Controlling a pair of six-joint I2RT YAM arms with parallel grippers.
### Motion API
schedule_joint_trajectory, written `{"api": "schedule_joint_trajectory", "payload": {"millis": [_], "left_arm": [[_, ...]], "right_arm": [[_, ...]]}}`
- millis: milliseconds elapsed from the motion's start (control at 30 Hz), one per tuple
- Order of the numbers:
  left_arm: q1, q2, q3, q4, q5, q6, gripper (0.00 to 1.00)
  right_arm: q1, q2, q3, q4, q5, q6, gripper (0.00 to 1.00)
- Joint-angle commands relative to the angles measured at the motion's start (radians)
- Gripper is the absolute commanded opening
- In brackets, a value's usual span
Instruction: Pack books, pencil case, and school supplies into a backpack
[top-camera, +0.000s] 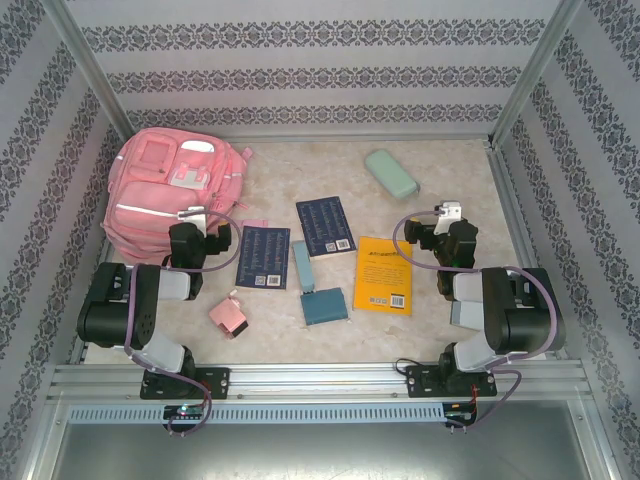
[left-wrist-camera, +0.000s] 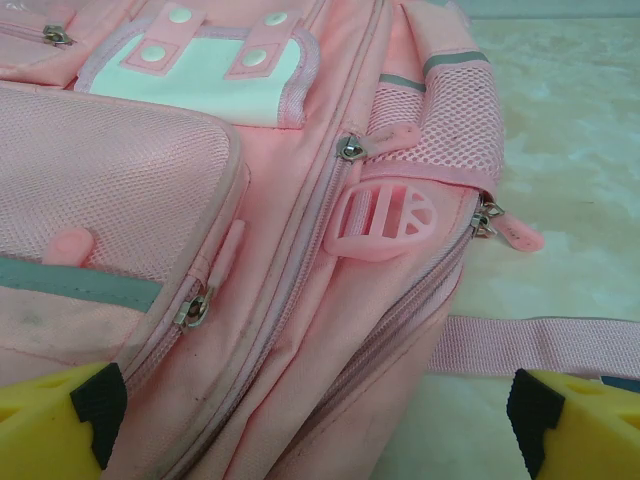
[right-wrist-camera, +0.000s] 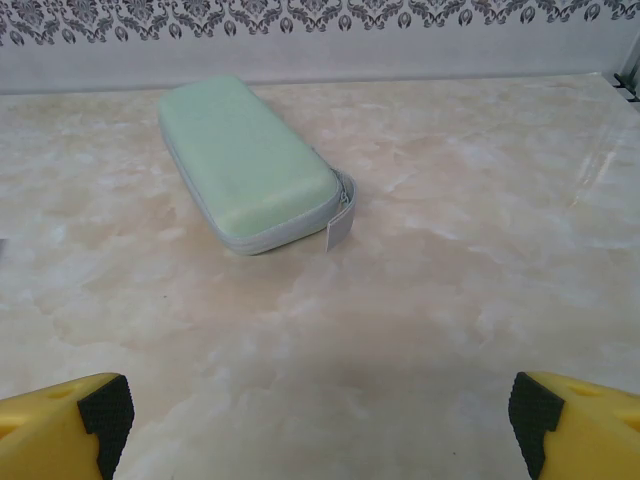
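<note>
I see both jaws wide, nothing held. Left gripper (left-wrist-camera: 320, 415) hangs close over the backpack (left-wrist-camera: 200, 250), which lies far left on the table (top-camera: 450, 160). Right gripper (right-wrist-camera: 320, 410) faces the pencil case (right-wrist-camera: 245, 165), apart from it, far side. Three books (top-camera: 325, 226), teal block (top-camera: 324, 306) and pink piece (top-camera: 230, 317) lie mid-table.

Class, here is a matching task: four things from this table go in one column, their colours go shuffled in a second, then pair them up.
Things:
1. backpack
2. pencil case
3. largest book
4. square block

Colours:
A. dark teal
B. pink
C. yellow-orange
D. mint green

Pairs: 1-B, 2-D, 3-C, 4-A
</note>
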Motion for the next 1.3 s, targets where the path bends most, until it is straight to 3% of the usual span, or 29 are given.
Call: {"api": "schedule_joint_trajectory", "payload": {"millis": [0, 1000, 1100, 1267], "left_arm": [[-0.005, -0.001, 0.007, 0.016, 0.006, 0.012, 1.0], [-0.004, -0.001, 0.009, 0.016, 0.007, 0.012, 1.0], [-0.004, -0.001, 0.008, 0.016, 0.006, 0.011, 1.0], [-0.004, -0.001, 0.007, 0.016, 0.006, 0.012, 1.0]], "right_arm": [[0.012, 0.0, 0.02, 0.008, 0.012, -0.013, 0.98], [0.02, 0.0, 0.022, 0.0, 0.026, -0.017, 0.98], [0.01, -0.012, -0.012, 0.053, -0.168, -0.079, 0.98], [0.012, -0.002, -0.011, 0.062, -0.137, -0.068, 0.98]]}}
